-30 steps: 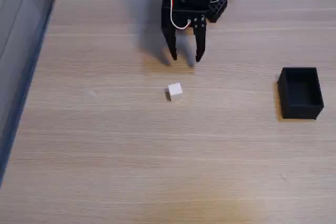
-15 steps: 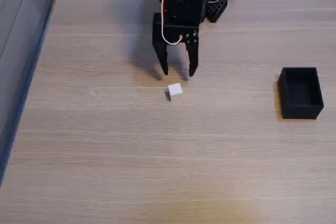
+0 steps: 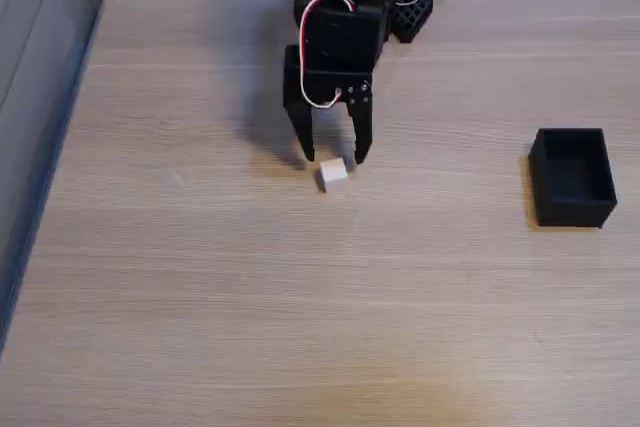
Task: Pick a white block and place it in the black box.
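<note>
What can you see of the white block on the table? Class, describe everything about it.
The white block is a tiny plain cube, matte white, with no markings that can be made out. It sits flat on the light wood-grain table, turned slightly so one corner faces the camera, and casts a small shadow on its left side. The open gripper is just behind it, fingertips on either side of its far edge; whether they touch it cannot be told. The black box stands well off to the right, apart from it.
</note>
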`<state>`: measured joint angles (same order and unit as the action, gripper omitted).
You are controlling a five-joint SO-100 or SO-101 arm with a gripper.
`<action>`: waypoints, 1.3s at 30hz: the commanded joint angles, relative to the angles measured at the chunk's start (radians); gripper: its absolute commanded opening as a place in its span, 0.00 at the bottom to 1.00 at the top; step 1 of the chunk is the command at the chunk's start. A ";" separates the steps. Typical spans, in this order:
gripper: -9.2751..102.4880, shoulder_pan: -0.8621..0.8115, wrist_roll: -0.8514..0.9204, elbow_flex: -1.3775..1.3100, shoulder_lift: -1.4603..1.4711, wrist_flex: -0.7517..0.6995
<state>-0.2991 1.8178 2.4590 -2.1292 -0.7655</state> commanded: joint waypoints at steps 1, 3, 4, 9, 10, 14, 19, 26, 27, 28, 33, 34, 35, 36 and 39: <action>0.32 -0.003 0.002 -0.037 0.031 0.032; 0.32 -0.006 0.005 -0.043 0.051 0.043; 0.32 -0.006 0.005 -0.048 0.063 0.044; 0.32 -0.008 -0.002 -0.081 0.124 0.055; 0.32 -0.008 -0.002 -0.091 0.138 0.055; 0.32 -0.009 -0.003 -0.118 0.187 0.078; 0.30 -0.017 0.008 -0.129 0.230 0.112; 0.13 -0.014 0.003 -0.129 0.245 0.106; 0.10 -0.012 -0.006 -0.129 0.245 0.104; 0.08 -0.009 -0.008 -0.130 0.245 0.100; 0.08 -0.011 0.009 -0.144 0.222 0.052; 0.08 -0.009 0.018 -0.147 0.206 0.037; 0.08 -0.003 0.029 -0.152 0.184 0.014; 0.08 0.005 0.040 -0.156 0.160 -0.014; 0.08 0.058 0.051 -0.167 0.081 -0.098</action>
<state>-0.2853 1.8561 2.3286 -1.9681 -0.8038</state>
